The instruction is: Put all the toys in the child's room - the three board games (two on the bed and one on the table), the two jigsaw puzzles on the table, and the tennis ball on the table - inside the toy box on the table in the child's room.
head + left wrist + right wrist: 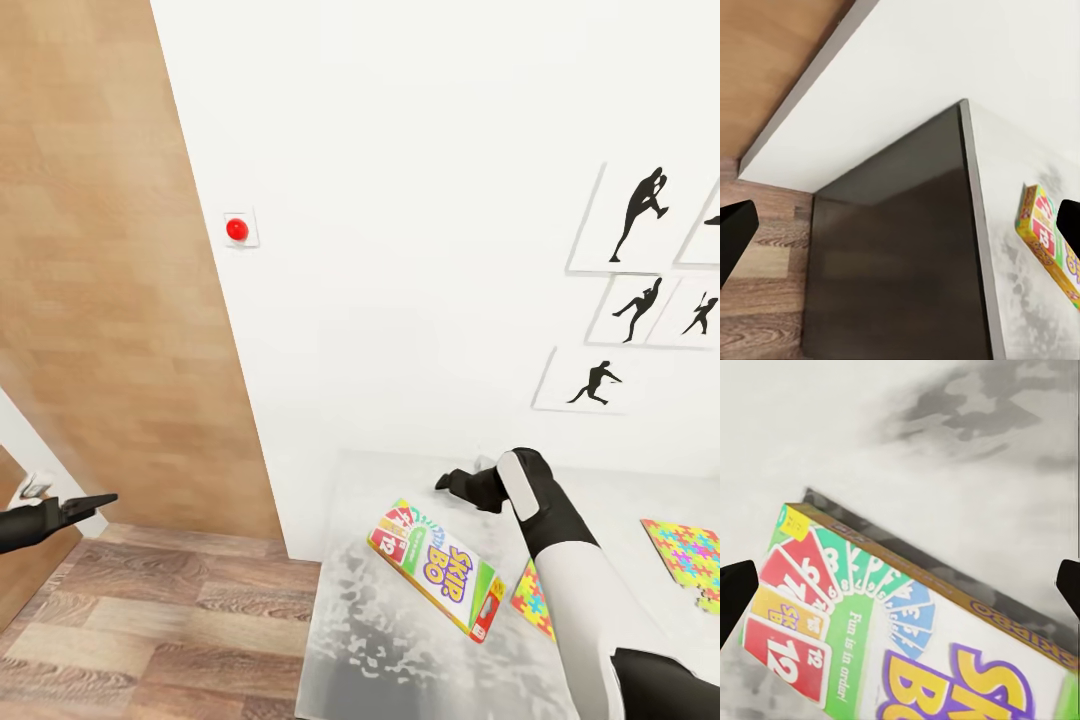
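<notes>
Hovering spread wide, the right gripper (447, 482) hangs near the board game (436, 567) (flat on the table (390, 660)).

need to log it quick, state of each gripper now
left gripper: open, holding nothing.
right gripper: open, empty, above the Skip-Bo box.

we are in a child's bedroom in a home, rendered in simulation: plain white walls, a wood plank floor (150, 610) below our left gripper (95, 502), and a wooden door panel (100, 250) above it. on the wall beyond our right gripper (455, 482) hang black sports silhouette prints (640, 215). under and just beside that gripper a pale grey table (400, 660) carries a colourful skip-bo board game (435, 568) and bright jigsaw puzzles (690, 555), toys that mark the room as a child's
</notes>
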Controlling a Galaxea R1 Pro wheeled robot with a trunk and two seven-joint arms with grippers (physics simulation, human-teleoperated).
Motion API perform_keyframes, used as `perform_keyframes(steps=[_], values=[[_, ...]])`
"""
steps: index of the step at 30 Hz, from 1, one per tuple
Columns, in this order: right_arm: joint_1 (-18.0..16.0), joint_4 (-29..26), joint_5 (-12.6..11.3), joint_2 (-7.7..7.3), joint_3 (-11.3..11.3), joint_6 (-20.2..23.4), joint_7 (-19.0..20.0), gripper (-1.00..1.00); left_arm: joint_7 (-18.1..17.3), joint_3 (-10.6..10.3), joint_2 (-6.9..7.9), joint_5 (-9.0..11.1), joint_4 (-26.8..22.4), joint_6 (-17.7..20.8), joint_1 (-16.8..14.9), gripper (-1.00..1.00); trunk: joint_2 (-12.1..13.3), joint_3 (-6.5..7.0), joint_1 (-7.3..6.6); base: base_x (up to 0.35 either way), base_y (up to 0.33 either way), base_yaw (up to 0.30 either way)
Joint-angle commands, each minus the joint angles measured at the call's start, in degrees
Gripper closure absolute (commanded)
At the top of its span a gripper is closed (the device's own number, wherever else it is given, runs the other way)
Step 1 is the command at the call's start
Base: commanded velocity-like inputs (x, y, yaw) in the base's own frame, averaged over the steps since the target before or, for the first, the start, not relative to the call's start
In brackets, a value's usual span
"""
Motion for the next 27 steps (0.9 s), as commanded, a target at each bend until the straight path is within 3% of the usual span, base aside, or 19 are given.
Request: perform_keyframes(steps=[1, 12, 20, 27], values=[[-0.06, -0.03, -0.63, -0.01, -0.23, 0.17, -0.57, -1.00, -0.25, 0.18, -0.23, -0.56, -0.03, 0.68, -0.18, -1.00, -0.13, -0.14, 0.04, 0.000, 0.000, 0.000], [-0.07, 0.49, -0.76, -0.63, -0.31, 0.22, -0.47, -1.00, 2.70, -0.11, -3.59, -0.85, -0.51, 2.05, -0.69, -1.00, -0.13, -0.57, 0.04, 0.000, 0.000, 0.000], [-0.08, 0.71, -0.71, -0.74, -0.37, 0.17, -0.45, -1.00, 5.69, -0.14, -4.02, -0.81, -0.63, 2.06, -0.75, -1.00, -0.13, -1.13, 0.04, 0.000, 0.000, 0.000], [-0.08, 0.74, -0.63, -0.70, -0.39, 0.17, -0.46, -1.00, 6.19, -0.14, -4.18, -0.78, -0.64, 2.07, -0.76, -1.00, -0.13, -1.72, 0.04, 0.000, 0.000, 0.000]])
